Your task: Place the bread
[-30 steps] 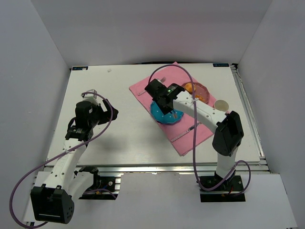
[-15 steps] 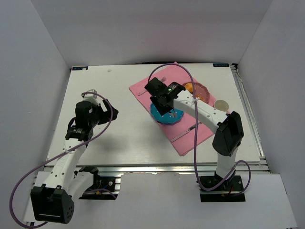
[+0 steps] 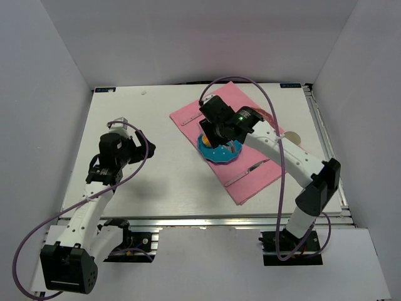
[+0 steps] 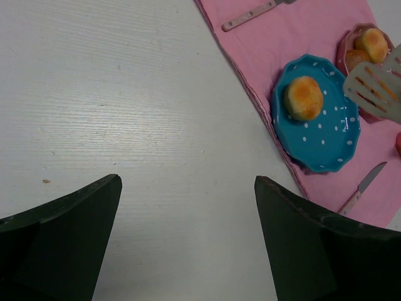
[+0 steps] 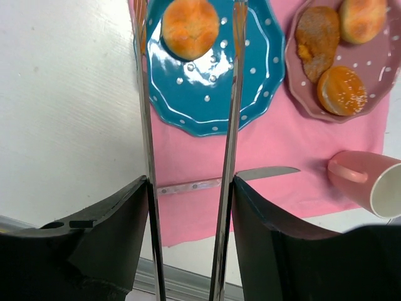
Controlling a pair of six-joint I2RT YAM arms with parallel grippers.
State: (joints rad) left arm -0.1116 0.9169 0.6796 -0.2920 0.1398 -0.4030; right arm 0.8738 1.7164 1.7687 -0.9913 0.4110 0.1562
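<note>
- The bun (image 5: 190, 28) you are placing is small and round, golden-brown with a paler, crinkled top. It sits off-centre on the blue plate (image 5: 207, 119), a glossy scalloped dish with white dots.
- Your right gripper (image 5: 188, 188) holds a pair of thin metal tongs (image 4: 374, 93). Its black fingers press on the outsides of the two arms.
- The tong arms stand apart on either side of the bun without touching it, and they end in flat slotted blades.
- Your left gripper (image 4: 187, 182) hangs over the bare white table (image 4: 125, 94) with its dark fingers spread wide and nothing between them.
- Compared with a second ago, your right arm has risen and its elbow has swung out to the right. The forearm now covers most of the pink plate (image 5: 376, 59) in the top view, where the plate showed clearly before.
- The pink plate, also scalloped and dotted, holds the second bun (image 5: 362, 17), a flat darker crumbed pastry piece (image 5: 316, 41) and a round orange seeded roll (image 5: 341, 91).
- Both plates lie on a soft pink placemat (image 5: 282, 150), with a metal knife (image 5: 263, 172) near the blue plate. A pink mug (image 5: 369, 185) stands at the mat's edge.
</note>
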